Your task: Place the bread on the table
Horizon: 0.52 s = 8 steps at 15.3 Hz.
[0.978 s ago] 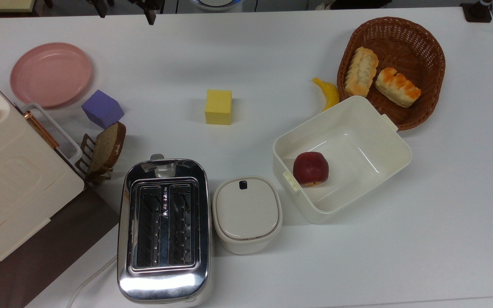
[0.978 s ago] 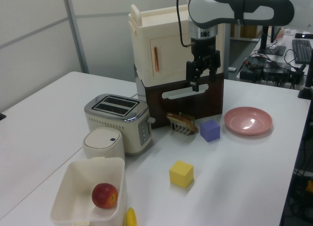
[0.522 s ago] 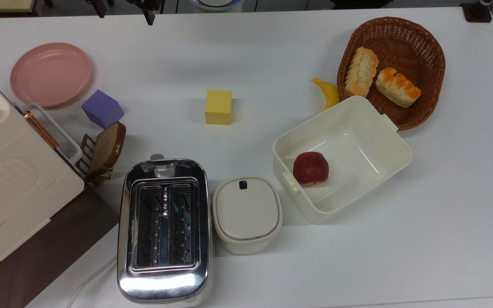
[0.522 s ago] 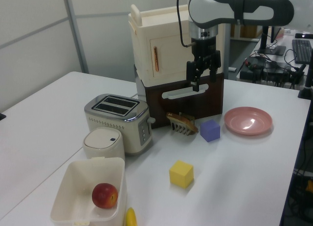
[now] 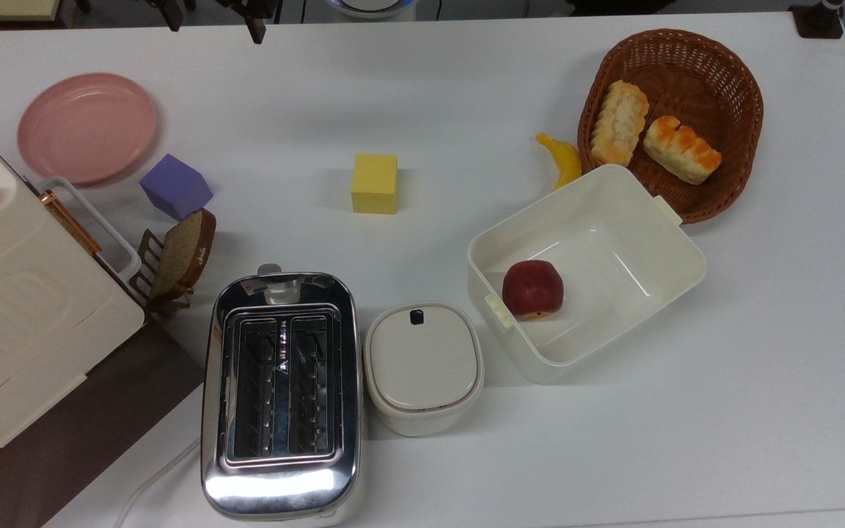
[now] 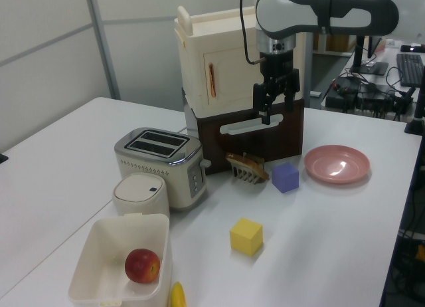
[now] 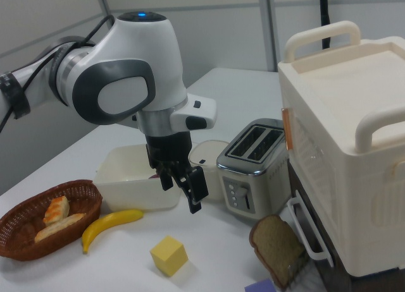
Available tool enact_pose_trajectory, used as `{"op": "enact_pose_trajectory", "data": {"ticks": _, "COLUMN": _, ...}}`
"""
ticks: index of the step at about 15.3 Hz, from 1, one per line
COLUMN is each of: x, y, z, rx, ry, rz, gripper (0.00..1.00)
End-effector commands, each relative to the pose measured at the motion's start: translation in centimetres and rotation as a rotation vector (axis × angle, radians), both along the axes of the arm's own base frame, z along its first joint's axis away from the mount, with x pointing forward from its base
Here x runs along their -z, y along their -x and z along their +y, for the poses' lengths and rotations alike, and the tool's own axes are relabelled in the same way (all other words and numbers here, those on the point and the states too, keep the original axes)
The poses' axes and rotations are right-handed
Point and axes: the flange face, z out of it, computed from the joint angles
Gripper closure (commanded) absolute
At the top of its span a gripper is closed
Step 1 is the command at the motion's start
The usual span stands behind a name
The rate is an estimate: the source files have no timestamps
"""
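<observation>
The bread (image 5: 681, 149), a short bun with a glossy orange-brown segmented top, lies in a brown wicker basket (image 5: 751, 110) at the top view's upper right, beside a longer pale roll (image 5: 619, 122). The right view shows the bread (image 7: 57, 208) at its lower left. The white table (image 5: 466, 88) carries everything. My gripper (image 6: 277, 113) hangs high above the table, in front of the cream cabinet and far from the basket. It is open with nothing between its fingers. In the right view the gripper (image 7: 181, 197) hides part of the white bin.
A banana (image 5: 563, 160) lies just outside the basket. A white bin (image 5: 675, 242) holds a red apple (image 5: 532, 289). A yellow cube (image 5: 375, 182), purple cube (image 5: 175, 186), pink plate (image 5: 86, 127), toast rack (image 5: 177, 257), toaster (image 5: 281, 392), lidded pot (image 5: 423, 365) and cream cabinet (image 5: 19, 308) stand around.
</observation>
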Motion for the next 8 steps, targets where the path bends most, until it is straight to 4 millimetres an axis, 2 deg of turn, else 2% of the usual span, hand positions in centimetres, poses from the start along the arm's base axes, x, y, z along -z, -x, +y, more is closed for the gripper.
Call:
{"op": "enact_pose_trajectory", "data": {"ticks": 1, "x": -0.22, "y": 0.52, "z": 0.15, "rx": -0.017, "ry": -0.014, "rz": 0.008, "gripper": 0.0}}
{"op": "enact_pose_trajectory", "data": {"ticks": 8, "x": -0.05, "y": 0.24, "z": 0.32, "rx": -0.009, "ry": -0.014, "rz": 0.002, "gripper": 0.0}}
